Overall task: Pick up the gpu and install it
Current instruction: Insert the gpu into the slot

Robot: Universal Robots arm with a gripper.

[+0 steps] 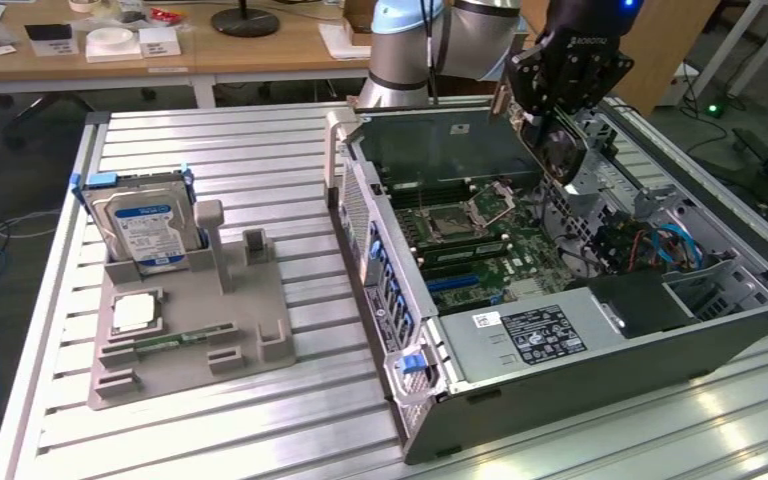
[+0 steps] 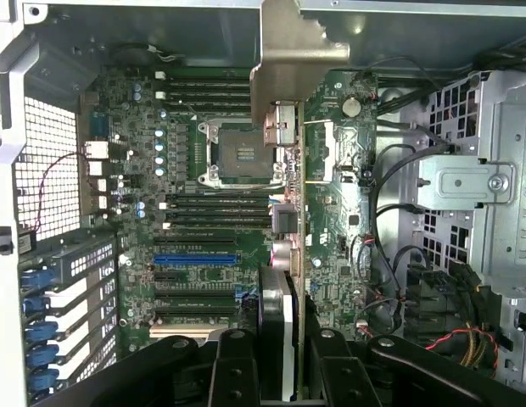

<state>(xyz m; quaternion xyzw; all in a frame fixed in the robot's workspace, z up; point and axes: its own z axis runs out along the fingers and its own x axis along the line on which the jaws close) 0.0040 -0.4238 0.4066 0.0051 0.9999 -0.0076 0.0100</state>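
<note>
My gripper (image 1: 554,105) hangs over the far side of the open computer case (image 1: 398,230) and is shut on the gpu (image 1: 560,150), a flat black card held on edge above the motherboard (image 1: 491,240). In the wrist view the gpu (image 2: 280,318) runs edge-on away from the gripper (image 2: 284,369), with its grey metal bracket (image 2: 288,59) at the far end. Below it lies the motherboard (image 2: 204,195) with the open CPU socket (image 2: 239,153) and a blue slot (image 2: 195,259) off to one side. The card is above the board and touches nothing.
On the exterior view's left, a grey fixture (image 1: 244,330) carries a silver hard drive (image 1: 144,225), a CPU chip (image 1: 135,312) and a green memory stick (image 1: 177,340). Blue and black cables (image 1: 664,245) and a metal drive cage (image 2: 467,182) crowd the case beside the motherboard.
</note>
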